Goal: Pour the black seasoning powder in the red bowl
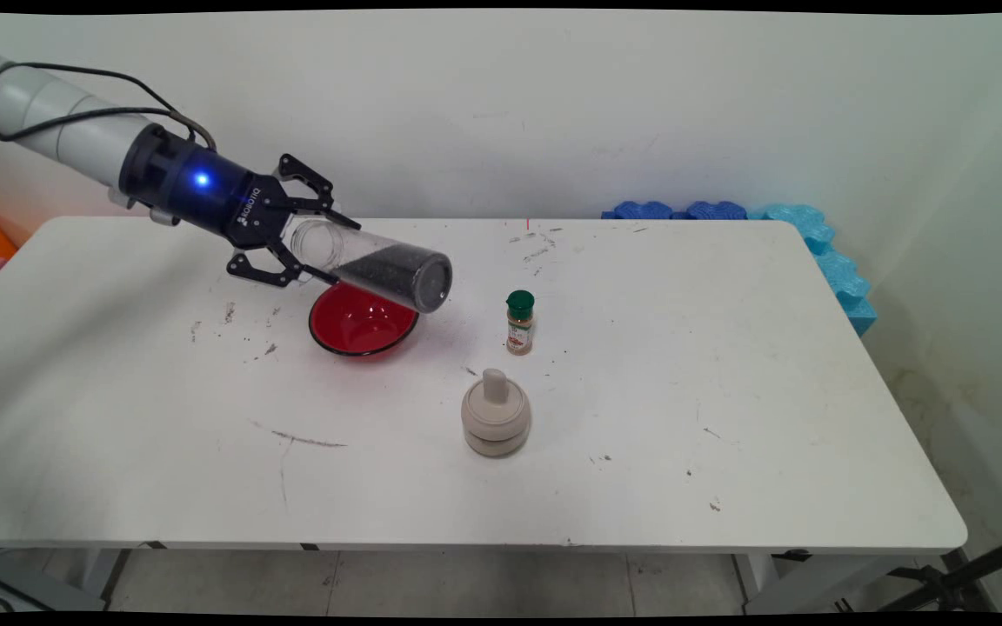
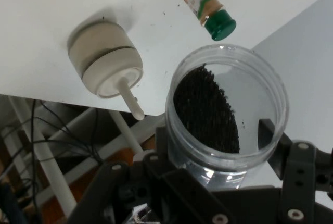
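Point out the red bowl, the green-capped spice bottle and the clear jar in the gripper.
red bowl (image 1: 360, 323), main view, on its inner red surface.
green-capped spice bottle (image 1: 519, 333), main view, on its labelled body.
clear jar (image 1: 384, 266), main view, on its side wall over the dark contents.

Open tabletop (image 1: 727, 365) right of spice bottle (image 1: 519, 322)

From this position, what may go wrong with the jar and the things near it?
The gripper holds the clear jar nearly on its side, with dark grains piled at its low end. That end hangs over the right rim of the red bowl, so any grains that escape may land on the table. A sideways swing might knock over the spice bottle.
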Controlling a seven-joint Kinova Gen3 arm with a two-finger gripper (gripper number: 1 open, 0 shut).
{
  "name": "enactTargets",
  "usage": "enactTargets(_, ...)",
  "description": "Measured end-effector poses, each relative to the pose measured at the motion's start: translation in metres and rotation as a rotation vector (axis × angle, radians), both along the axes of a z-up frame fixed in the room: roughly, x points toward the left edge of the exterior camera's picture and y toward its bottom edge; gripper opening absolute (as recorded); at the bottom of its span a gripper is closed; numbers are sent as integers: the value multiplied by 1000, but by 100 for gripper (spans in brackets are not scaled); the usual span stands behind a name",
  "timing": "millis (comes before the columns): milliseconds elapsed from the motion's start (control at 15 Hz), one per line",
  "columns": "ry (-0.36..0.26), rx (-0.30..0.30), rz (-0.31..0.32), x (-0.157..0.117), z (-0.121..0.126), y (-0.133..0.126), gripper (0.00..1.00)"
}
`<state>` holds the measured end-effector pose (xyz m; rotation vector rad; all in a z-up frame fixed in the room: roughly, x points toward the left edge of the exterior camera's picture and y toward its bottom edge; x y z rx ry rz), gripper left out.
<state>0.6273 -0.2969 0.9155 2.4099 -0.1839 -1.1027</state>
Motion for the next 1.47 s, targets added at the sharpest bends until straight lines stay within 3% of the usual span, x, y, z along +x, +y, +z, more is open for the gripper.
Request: enactTargets(1467, 152, 107, 155, 1, -5, -6, 0)
